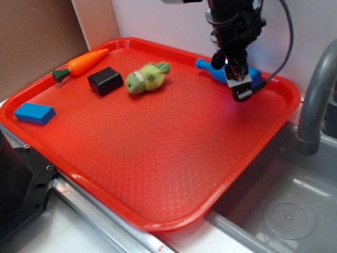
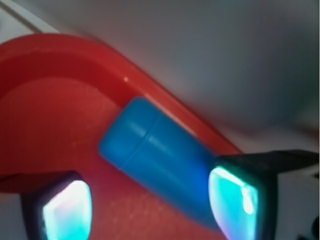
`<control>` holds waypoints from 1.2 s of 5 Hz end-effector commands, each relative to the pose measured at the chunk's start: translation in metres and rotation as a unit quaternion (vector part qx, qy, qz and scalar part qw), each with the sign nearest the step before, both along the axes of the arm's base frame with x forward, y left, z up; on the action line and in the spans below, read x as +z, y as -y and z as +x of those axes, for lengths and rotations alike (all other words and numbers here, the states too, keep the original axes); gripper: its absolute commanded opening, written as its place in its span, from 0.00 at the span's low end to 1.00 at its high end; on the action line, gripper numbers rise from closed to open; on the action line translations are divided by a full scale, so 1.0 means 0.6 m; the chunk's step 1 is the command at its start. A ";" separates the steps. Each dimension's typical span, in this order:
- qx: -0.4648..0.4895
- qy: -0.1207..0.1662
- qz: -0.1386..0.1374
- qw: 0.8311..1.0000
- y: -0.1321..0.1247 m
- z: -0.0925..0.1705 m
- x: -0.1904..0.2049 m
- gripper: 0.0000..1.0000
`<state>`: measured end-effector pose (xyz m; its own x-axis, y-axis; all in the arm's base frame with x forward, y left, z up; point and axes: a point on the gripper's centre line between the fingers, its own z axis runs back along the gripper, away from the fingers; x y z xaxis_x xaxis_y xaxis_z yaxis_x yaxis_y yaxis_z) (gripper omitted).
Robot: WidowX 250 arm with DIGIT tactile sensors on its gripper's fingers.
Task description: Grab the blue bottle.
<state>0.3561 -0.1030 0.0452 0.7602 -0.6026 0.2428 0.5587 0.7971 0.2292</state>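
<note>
Bright even light in the exterior view, soft glare on the red tray [image 1: 158, 158], faint shadows, wrist view blurred and soft, glowing cyan fingertips [image 2: 67, 210] out of focus

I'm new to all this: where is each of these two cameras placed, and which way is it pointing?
Exterior: off the robot, high at the front, looking down across the red plastic tray toward the wall; the black arm and gripper show.
Wrist: on the arm, looking down past two glowing fingertips at the tray's corner.
Both see the small bright-blue plastic bottle lying by the tray's rim.
</note>
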 end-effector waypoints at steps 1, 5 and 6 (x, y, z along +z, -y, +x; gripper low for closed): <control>-0.091 0.068 -0.028 0.993 0.001 0.050 0.032 1.00; -0.040 -0.088 -0.076 0.992 0.035 -0.069 0.039 0.87; -0.008 -0.116 -0.096 0.989 0.035 -0.066 0.026 1.00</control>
